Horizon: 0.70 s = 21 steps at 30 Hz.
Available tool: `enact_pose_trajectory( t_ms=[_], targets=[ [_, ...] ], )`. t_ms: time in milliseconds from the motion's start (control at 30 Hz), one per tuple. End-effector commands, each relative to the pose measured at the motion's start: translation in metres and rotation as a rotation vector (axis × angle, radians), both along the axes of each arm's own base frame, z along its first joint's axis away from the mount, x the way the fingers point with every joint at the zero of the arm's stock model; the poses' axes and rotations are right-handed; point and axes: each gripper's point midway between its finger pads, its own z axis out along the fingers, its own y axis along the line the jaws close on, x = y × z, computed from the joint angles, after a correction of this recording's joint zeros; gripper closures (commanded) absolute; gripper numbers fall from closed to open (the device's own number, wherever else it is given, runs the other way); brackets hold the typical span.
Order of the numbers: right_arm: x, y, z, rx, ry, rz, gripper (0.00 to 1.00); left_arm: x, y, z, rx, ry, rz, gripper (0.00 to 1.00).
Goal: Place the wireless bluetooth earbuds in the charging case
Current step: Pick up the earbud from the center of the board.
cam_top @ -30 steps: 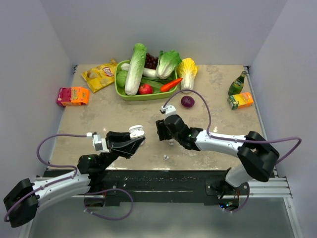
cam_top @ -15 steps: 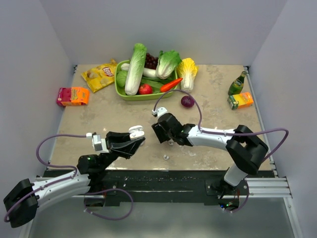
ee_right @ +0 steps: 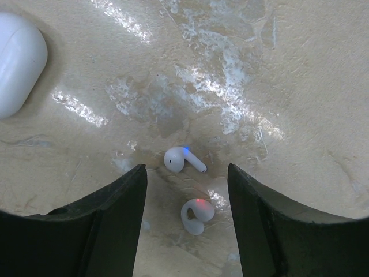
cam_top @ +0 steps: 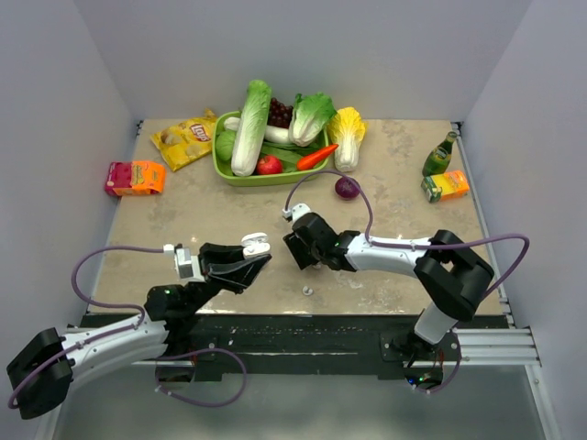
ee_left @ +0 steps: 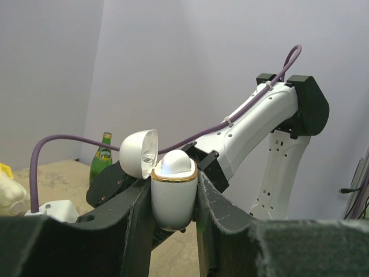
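Earbuds (ee_right: pixel 184 160) lie on the table (ee_right: pixel 259 86) between the right gripper's (ee_right: pixel 185 179) wide jaws, the farther one's stem running across the gap. The left gripper (ee_left: pixel 173 216) clamps the open case (ee_left: pixel 172 196) upright, raised just to the left.

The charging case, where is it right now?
In the left wrist view, the charging case sits pinched between the fingers of the left gripper, lid open, near the table's front edge, just in front of the right gripper.
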Motion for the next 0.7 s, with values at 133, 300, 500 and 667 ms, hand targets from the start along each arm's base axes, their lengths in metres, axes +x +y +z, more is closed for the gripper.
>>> enact_pose_trajectory(
  t_ms=[133,300,500,667],
  targets=[
    [0.009,-0.011,-0.008,-0.068,-0.018,-0.063,0.37,-0.011,0.012,-0.031,0.002,-0.013,-0.008,1.00],
    [0.014,-0.012,-0.012,-0.086,-0.016,-0.091,0.36,-0.011,0.012,-0.032,0.002,-0.009,-0.007,1.00],
    [0.024,-0.014,-0.014,-0.075,-0.006,-0.129,0.36,-0.010,0.012,-0.034,0.004,-0.005,-0.002,1.00],
    [0.036,-0.020,-0.014,-0.074,-0.006,-0.167,0.36,-0.010,0.013,-0.037,0.009,-0.001,0.001,1.00]
  ],
)
